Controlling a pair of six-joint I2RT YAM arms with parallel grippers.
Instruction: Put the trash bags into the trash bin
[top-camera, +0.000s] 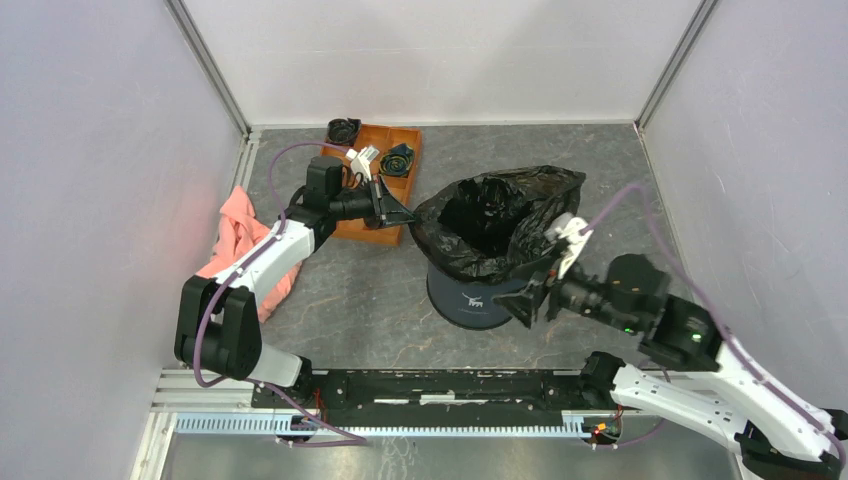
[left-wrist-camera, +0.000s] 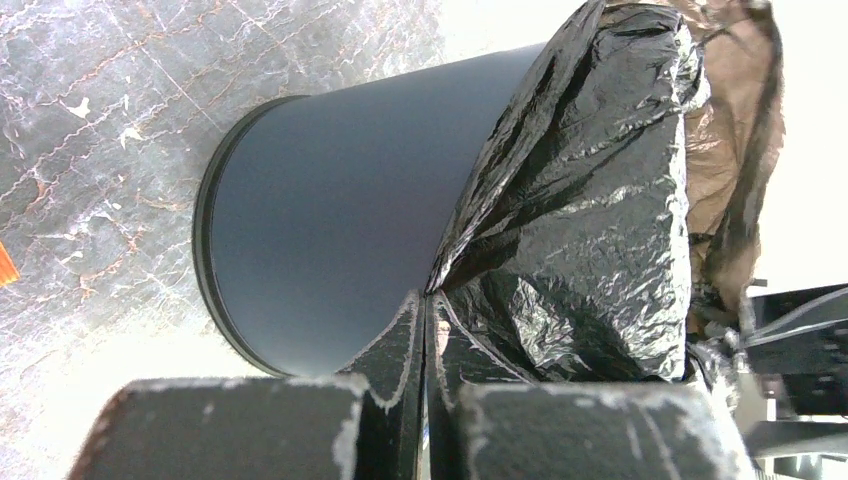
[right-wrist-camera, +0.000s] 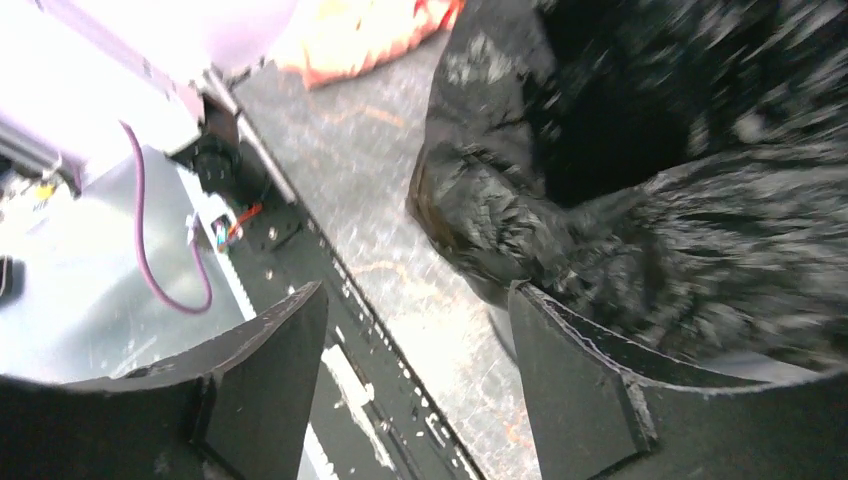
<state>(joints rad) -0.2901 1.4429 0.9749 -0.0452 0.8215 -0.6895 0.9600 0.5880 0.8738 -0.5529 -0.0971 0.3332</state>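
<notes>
The navy trash bin (top-camera: 470, 300) stands mid-table with the glossy black trash bag (top-camera: 500, 215) draped over its rim, mouth open upward. My left gripper (top-camera: 405, 212) is shut on the bag's left edge beside the rim. In the left wrist view its fingertips (left-wrist-camera: 425, 300) pinch the film where the bag (left-wrist-camera: 590, 230) meets the bin wall (left-wrist-camera: 330, 230). My right gripper (top-camera: 530, 295) is open at the bin's near right side, holding nothing. In the right wrist view its jaws (right-wrist-camera: 415, 330) stand wide apart, and the bag (right-wrist-camera: 650, 180) lies just beyond the right finger.
An orange compartment tray (top-camera: 405, 140) sits behind the left gripper, with one black spiral roll (top-camera: 398, 160) in it and another (top-camera: 343, 129) at its far corner. A pink cloth (top-camera: 240, 235) lies at the left wall. The arm base rail (top-camera: 450, 385) runs along the near edge.
</notes>
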